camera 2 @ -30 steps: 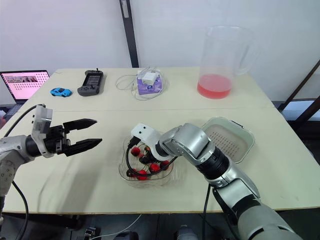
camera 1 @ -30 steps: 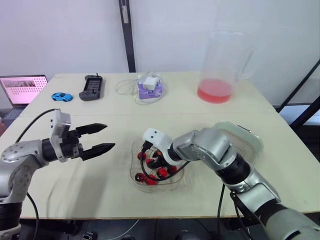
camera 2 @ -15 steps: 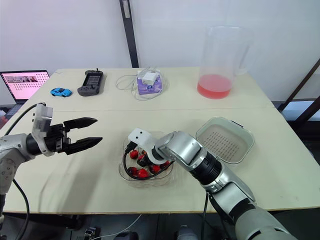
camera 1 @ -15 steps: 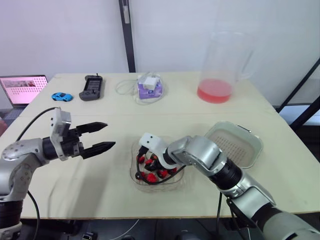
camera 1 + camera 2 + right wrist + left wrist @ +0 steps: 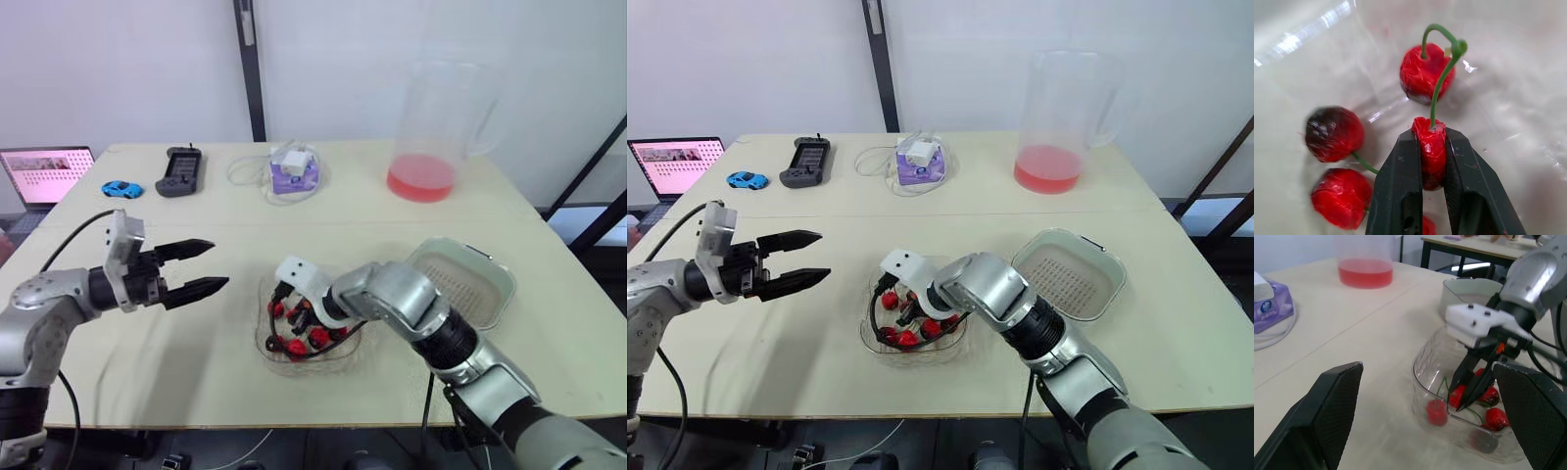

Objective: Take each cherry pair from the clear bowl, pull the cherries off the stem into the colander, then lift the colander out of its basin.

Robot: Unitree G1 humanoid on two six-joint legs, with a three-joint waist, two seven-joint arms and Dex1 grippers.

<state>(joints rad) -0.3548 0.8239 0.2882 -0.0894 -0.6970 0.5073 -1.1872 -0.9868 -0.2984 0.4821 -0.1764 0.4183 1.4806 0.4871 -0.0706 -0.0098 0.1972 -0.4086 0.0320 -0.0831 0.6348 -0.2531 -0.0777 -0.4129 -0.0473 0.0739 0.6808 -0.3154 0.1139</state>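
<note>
The right fingers (image 5: pixel 1405 166) are closed narrowly on one red cherry (image 5: pixel 1431 156) down inside the clear bowl (image 5: pixel 266 345), which sits on the worktop (image 5: pixel 147 372) between the two arms. A green stem (image 5: pixel 1437 93) arcs from that cherry to its partner (image 5: pixel 1425 73), which lies on the bowl floor. The left fingers (image 5: pixel 196 286) are spread wide and empty, held above the worktop well apart from the bowl.

The main risk is the grip itself: it is on the fruit's body, not the stem, so too much squeeze could squash it or make it pop out as the arm rises. On the lift, the partner will dangle and may swing; if it snags the bowl wall or a neighbour such as the dark cherry (image 5: pixel 1334 132), the stem could tear early and drop fruit back into the bowl. A black cable (image 5: pixel 874 313) from the right wrist loops over the rim (it looks close enough to catch), and might drag or tip the light bowl. The colander (image 5: pixel 1068 279) waits on the robot's right, so the carry passes over bare worktop where a dropped cherry could roll away
</note>
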